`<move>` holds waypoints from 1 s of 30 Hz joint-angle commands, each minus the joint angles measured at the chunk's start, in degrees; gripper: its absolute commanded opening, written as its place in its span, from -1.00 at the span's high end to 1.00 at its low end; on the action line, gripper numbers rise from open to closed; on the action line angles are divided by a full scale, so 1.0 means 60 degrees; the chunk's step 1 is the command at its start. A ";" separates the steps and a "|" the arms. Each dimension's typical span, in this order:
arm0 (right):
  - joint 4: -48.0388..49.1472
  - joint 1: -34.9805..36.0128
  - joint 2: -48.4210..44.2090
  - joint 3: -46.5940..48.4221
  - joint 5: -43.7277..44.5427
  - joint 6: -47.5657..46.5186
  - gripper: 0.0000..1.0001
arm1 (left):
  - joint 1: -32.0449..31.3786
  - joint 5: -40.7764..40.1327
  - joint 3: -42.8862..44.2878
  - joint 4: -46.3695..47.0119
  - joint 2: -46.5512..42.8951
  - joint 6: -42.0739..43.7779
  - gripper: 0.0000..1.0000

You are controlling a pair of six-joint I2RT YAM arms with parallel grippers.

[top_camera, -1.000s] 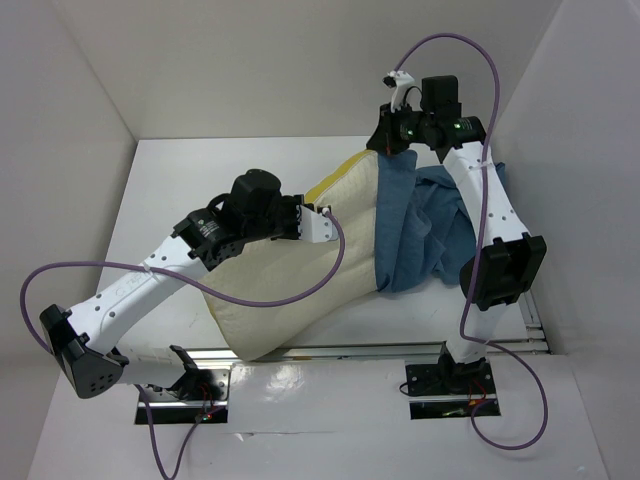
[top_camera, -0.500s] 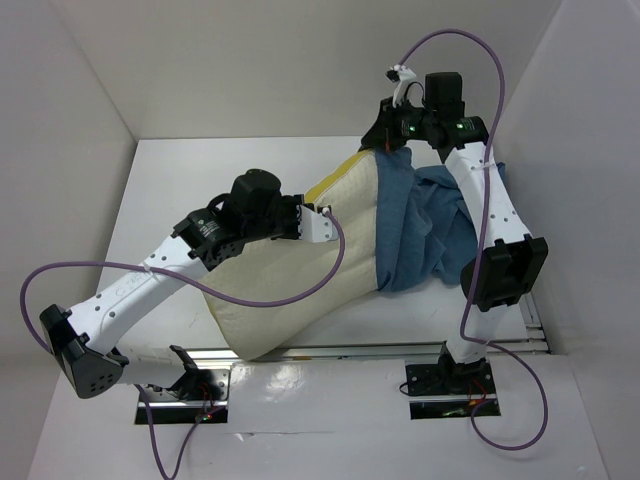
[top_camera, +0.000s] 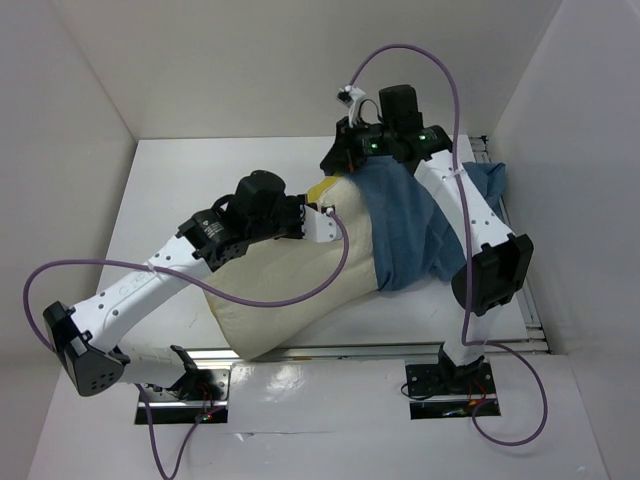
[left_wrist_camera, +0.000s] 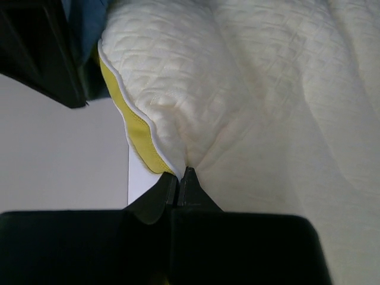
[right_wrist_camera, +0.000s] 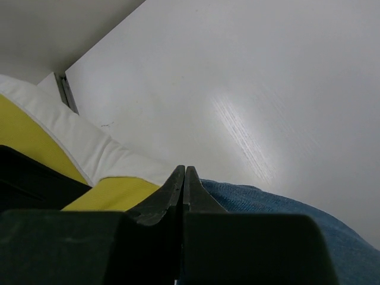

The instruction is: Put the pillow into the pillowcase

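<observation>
Pillow [top_camera: 300, 320] lies diagonally on the table [top_camera: 170, 180]. Pillowcase [top_camera: 410, 220] is drawn over the pillow's far-right end, with the rest bunched just right of the pillow. Most of the pillow is uncovered.
Left gripper [left_wrist_camera: 180, 177]: fingers pressed together, pinching pillow fabric right at the yellow piping [left_wrist_camera: 139, 133] on the pillow's left edge.
Right gripper [right_wrist_camera: 184, 175]: at the pillow's far corner, fingers clamped tight, pinching the pillowcase hem. The pillow's yellow side shows just left of the tips.
</observation>
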 commanded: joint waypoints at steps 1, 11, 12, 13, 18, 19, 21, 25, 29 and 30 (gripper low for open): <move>0.0485 0.0900 -0.0602 -0.0120 -0.0155 0.0430 1.00 | -0.0188 -0.0384 0.0064 0.1952 0.0017 0.0276 1.00; 0.0500 0.2514 -0.0955 -0.0208 0.1356 0.0520 1.00 | -0.0364 -0.1499 -0.0799 0.3477 -0.0187 -0.0119 1.00; 0.0384 0.2514 -0.0868 -0.0107 0.1355 0.0520 1.00 | -0.0364 -0.1499 -0.0931 0.3477 -0.0188 -0.0119 1.00; 0.0382 0.2514 -0.0867 -0.0106 0.1442 0.0520 0.65 | -0.0364 -0.1499 -0.1048 0.3477 -0.0188 -0.0119 1.00; 0.0777 0.2047 -0.0867 0.0069 0.3548 0.0154 -0.43 | -0.0248 -0.1499 -0.1780 0.3799 -0.0305 -0.0207 1.00; 0.0865 0.1886 -0.0867 0.0186 0.3726 0.0153 -0.43 | -0.0159 -0.1499 -0.1883 0.3800 -0.0305 -0.0338 1.00; 0.1260 0.1301 -0.0984 0.0187 0.4208 0.0065 -0.49 | 0.0250 -0.1280 -0.2175 0.4061 -0.0102 -0.0471 1.00; 0.2022 0.0188 -0.1496 -0.0191 0.4446 -0.0124 -0.52 | 0.1406 -0.1103 -0.2164 0.4589 0.0745 -0.1200 1.00; 0.2228 -0.0414 -0.1716 -0.0427 0.4242 -0.0651 -0.52 | 0.3075 -0.0636 -0.0819 0.4359 0.2805 -0.2180 1.00; 0.2083 -0.0517 -0.1803 -0.0428 0.4241 -0.0739 -0.50 | 0.3731 -0.0547 -0.0394 0.4269 0.3322 -0.2402 1.00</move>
